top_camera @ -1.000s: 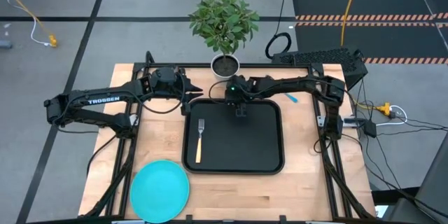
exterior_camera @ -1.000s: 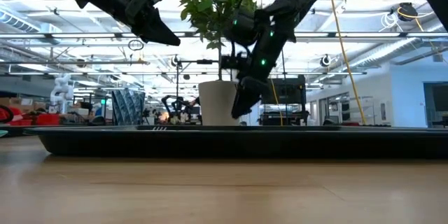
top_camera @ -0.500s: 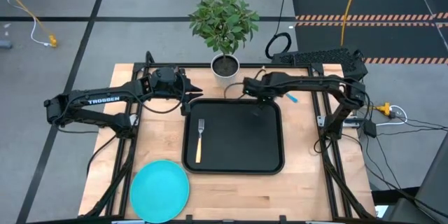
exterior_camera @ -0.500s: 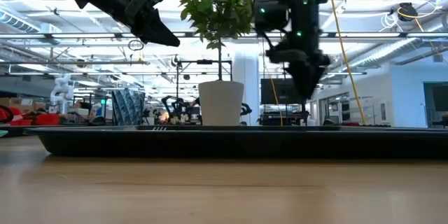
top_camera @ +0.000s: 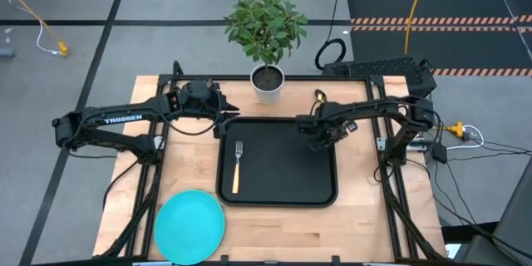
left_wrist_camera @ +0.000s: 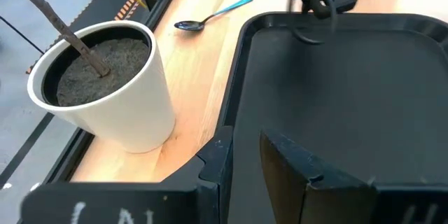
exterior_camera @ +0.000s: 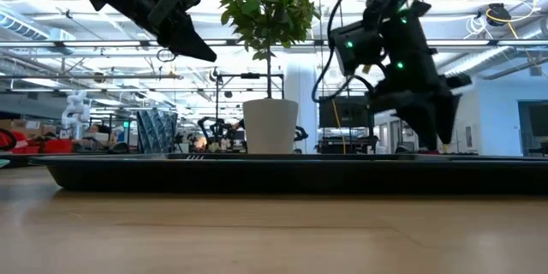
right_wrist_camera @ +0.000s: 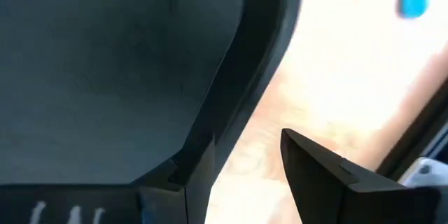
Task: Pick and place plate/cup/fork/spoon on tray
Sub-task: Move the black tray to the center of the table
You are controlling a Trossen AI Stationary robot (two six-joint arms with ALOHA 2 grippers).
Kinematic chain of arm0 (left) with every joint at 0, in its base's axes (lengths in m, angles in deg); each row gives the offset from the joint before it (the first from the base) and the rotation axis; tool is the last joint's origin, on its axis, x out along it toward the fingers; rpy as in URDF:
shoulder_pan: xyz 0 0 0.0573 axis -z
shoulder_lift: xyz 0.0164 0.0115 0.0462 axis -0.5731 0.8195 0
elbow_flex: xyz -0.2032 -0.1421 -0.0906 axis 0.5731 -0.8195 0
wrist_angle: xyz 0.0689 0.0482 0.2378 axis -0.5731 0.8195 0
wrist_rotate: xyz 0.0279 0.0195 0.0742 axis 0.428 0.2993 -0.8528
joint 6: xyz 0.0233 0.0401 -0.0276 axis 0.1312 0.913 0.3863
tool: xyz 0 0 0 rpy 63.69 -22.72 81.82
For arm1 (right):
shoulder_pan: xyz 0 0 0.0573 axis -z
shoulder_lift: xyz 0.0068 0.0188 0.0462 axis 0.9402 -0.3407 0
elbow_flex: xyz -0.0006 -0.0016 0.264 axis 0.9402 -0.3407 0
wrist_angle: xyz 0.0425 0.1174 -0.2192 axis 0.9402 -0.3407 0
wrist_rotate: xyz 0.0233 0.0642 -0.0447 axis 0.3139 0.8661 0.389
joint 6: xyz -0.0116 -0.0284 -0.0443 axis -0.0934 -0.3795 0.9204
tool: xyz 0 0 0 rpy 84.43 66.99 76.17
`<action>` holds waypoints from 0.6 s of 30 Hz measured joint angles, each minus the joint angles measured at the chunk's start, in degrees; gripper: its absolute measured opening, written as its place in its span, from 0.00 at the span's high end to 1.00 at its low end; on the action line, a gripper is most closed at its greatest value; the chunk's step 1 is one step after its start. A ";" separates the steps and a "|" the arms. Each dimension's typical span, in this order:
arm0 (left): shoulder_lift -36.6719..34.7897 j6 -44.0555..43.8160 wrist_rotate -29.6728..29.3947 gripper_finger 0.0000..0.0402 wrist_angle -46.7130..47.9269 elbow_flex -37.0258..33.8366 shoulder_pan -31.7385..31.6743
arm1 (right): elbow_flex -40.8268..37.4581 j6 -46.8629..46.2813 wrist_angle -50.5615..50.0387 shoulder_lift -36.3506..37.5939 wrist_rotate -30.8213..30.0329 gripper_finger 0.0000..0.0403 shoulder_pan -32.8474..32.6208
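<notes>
Black and low-rimmed, the tray (top_camera: 277, 160) lies mid-table so both arms reach it; your fork (top_camera: 236, 166) already rests by its left edge. The spoon (left_wrist_camera: 210, 16) lies on bare wood beyond the tray's far right corner, the plate (top_camera: 189, 225) at the table's near left corner; no cup is visible. Your right gripper (top_camera: 320, 133) hangs over the tray's far right corner, jaws partly open and empty, tipped downward. The left gripper (top_camera: 226, 113) waits above the far left corner, jaws narrow, holding nothing.
</notes>
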 joint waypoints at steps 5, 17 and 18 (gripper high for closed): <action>0.00 0.50 -0.02 0.81 0.00 0.00 -0.02 | -3.78 -1.22 5.19 0.00 0.78 0.61 -0.76; 0.00 0.54 -0.02 0.81 -0.11 0.00 0.00 | -5.78 1.92 10.17 0.00 -2.79 0.61 0.42; 0.00 0.54 -0.02 0.81 -0.11 0.00 0.00 | -5.78 2.50 10.19 0.00 -2.81 0.61 0.58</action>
